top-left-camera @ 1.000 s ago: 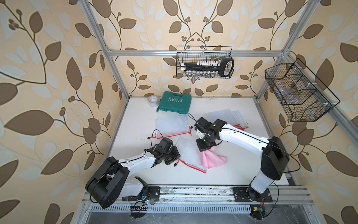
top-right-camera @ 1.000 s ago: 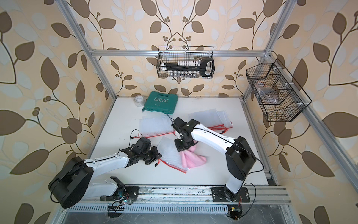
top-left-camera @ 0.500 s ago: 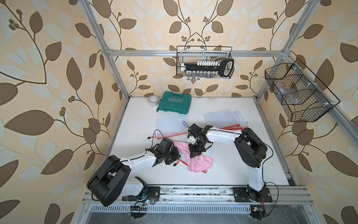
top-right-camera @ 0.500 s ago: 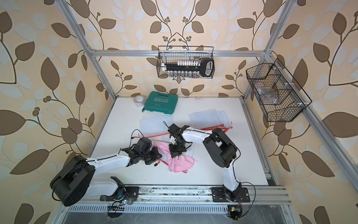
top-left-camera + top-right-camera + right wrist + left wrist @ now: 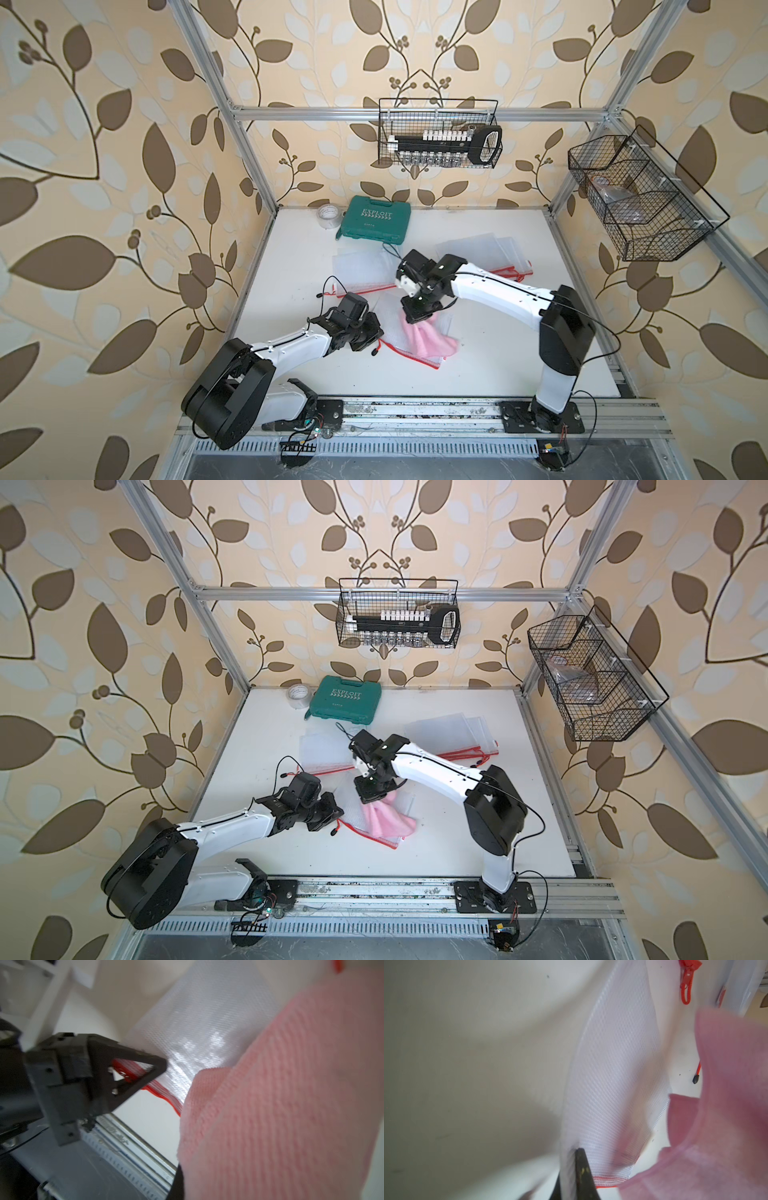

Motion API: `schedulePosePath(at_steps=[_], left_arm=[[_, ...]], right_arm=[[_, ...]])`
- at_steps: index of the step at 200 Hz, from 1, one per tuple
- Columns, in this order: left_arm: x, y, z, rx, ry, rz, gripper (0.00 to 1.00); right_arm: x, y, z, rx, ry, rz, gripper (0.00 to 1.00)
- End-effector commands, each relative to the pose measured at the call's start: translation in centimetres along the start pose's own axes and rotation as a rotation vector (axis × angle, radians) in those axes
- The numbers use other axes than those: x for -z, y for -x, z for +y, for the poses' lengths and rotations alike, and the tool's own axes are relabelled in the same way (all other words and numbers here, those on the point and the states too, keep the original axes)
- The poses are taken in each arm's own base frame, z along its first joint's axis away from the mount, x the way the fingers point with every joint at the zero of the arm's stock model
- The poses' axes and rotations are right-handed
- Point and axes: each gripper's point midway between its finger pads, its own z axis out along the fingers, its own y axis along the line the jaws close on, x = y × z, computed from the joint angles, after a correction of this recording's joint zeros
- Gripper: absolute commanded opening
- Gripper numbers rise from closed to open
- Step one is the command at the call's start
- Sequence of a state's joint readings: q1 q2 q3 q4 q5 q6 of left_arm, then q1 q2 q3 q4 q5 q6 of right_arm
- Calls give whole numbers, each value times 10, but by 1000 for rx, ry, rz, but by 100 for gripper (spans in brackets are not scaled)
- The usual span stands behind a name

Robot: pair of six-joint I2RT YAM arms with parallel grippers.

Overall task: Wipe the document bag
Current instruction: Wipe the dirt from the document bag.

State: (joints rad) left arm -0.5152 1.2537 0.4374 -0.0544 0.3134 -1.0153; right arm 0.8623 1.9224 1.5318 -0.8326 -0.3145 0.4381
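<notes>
The document bag [image 5: 444, 326] [image 5: 406, 802] is a clear mesh pouch with a red zipper edge, lying flat mid-table. A pink cloth [image 5: 428, 343] [image 5: 386, 823] lies across it. My right gripper [image 5: 419, 316] [image 5: 374, 793] is shut on the cloth's upper end and holds it up so that it hangs down on the bag. My left gripper [image 5: 376, 332] [image 5: 338, 812] is shut on the bag's left edge near the zipper. The left wrist view shows the mesh bag [image 5: 612, 1074] pinched in the left gripper [image 5: 571, 1159], with the cloth [image 5: 726, 1105] beside it. In the right wrist view the cloth [image 5: 280, 1105] fills the right half of the frame over the bag [image 5: 207, 1022].
More clear zipper bags [image 5: 361, 266] [image 5: 478, 251] lie behind on the table. A green tool case [image 5: 376, 218] and a tape roll [image 5: 329, 216] sit at the back edge. Wire baskets [image 5: 438, 133] [image 5: 640, 199] hang on the back and right walls.
The right gripper swept the pink cloth left across the bag as far as the left gripper, then drew it back a little to the right. The left gripper held still.
</notes>
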Motion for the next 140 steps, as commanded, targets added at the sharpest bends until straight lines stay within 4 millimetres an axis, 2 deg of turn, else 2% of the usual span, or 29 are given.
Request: schedulePosePath(at_steps=[1,12,24,42,54,70,85,97,108,125,140], left_arm=[[12,8,-19,-37,-46,-23,0],[13,10,-19,-36,-46,-27,0],[13,10,-18,-32,-46,-28,0],[10,9,-12,-23,-39,-19,0],[10,8,-9,-19,-35,-18,0],[11,10,-6,-9,-34,-22,0],[14,14,-4,0,-38,-30,0],[16,17,-4,5,-43,-36,0],[18,19,-5,6,-46,-38,0],[20,21,-8,-1,-46,-41,0],[20,22,-10,-2,-46,-39,0]], right_arm=[[-29,14,46,-45,275,36,0],[-45,10,31,-108,248,66,0],[-57,-4,6,-177,210,103,0],[-58,-42,-60,-262,18,165,0],[-41,-69,-105,-269,-159,186,0],[-1,-96,-153,-282,-361,186,0],[39,-107,-177,-289,-481,137,0],[68,-104,-176,-269,-513,84,0],[77,-92,-158,-228,-462,44,0],[69,-63,-111,-149,-309,17,0],[43,-38,-53,-57,-134,21,0]])
